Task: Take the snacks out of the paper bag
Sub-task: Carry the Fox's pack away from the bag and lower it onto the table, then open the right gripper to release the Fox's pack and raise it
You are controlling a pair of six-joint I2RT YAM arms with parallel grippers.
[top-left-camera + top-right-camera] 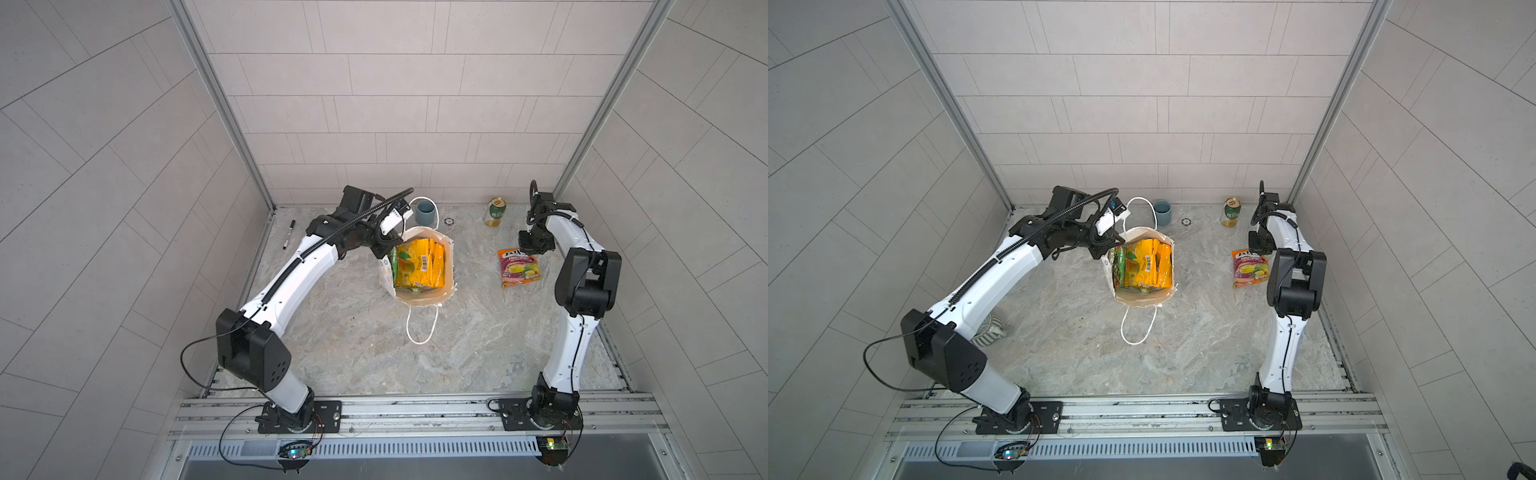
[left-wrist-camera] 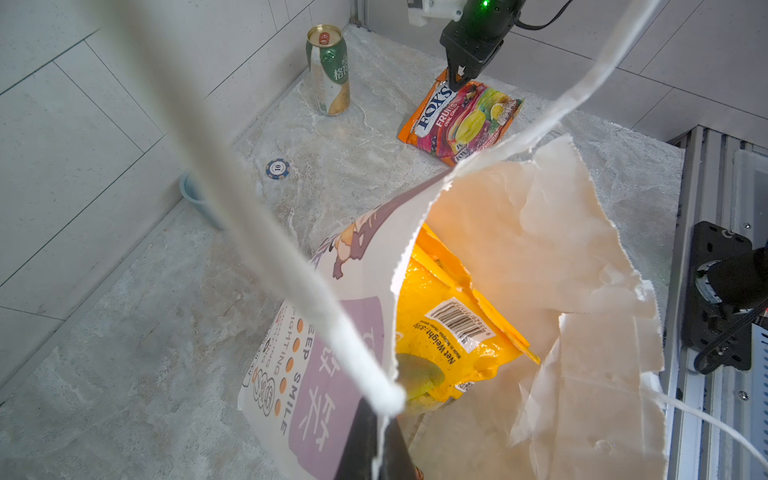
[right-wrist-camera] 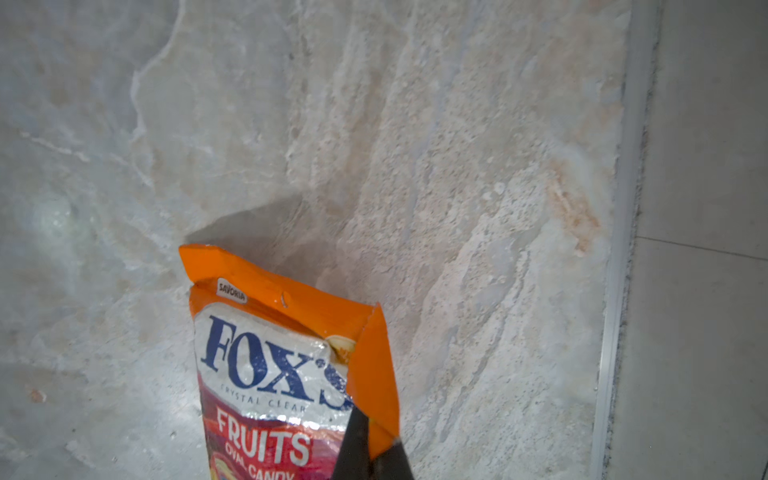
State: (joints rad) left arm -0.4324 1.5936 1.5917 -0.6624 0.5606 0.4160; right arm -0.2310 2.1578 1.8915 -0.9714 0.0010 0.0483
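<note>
The white paper bag [image 1: 420, 296] [image 1: 1142, 297] [image 2: 540, 232] stands open at mid-table with a torn rim, its cord handles hanging loose. Several yellow-orange and green snacks [image 1: 419, 262] [image 1: 1146, 262] [image 2: 449, 332] stand packed inside it. My left gripper [image 1: 386, 251] [image 1: 1102, 249] [image 2: 380, 444] is shut on the bag's rim at its far left corner. To the right of the bag a pink-orange FOX'S packet [image 1: 519, 268] [image 1: 1250, 268] [image 2: 461, 116] [image 3: 266, 374] lies on the table. My right gripper [image 1: 525, 250] [image 1: 1258, 248] [image 2: 457, 83] [image 3: 372, 444] is shut on its orange top corner.
A green-and-gold can [image 1: 495, 212] [image 2: 328, 70] stands at the back right beside the right arm. A blue-grey cup [image 1: 426, 212] and a poker chip [image 1: 449, 221] [image 2: 277, 168] sit behind the bag. A black marker [image 1: 289, 235] lies far left. Tiled walls close three sides.
</note>
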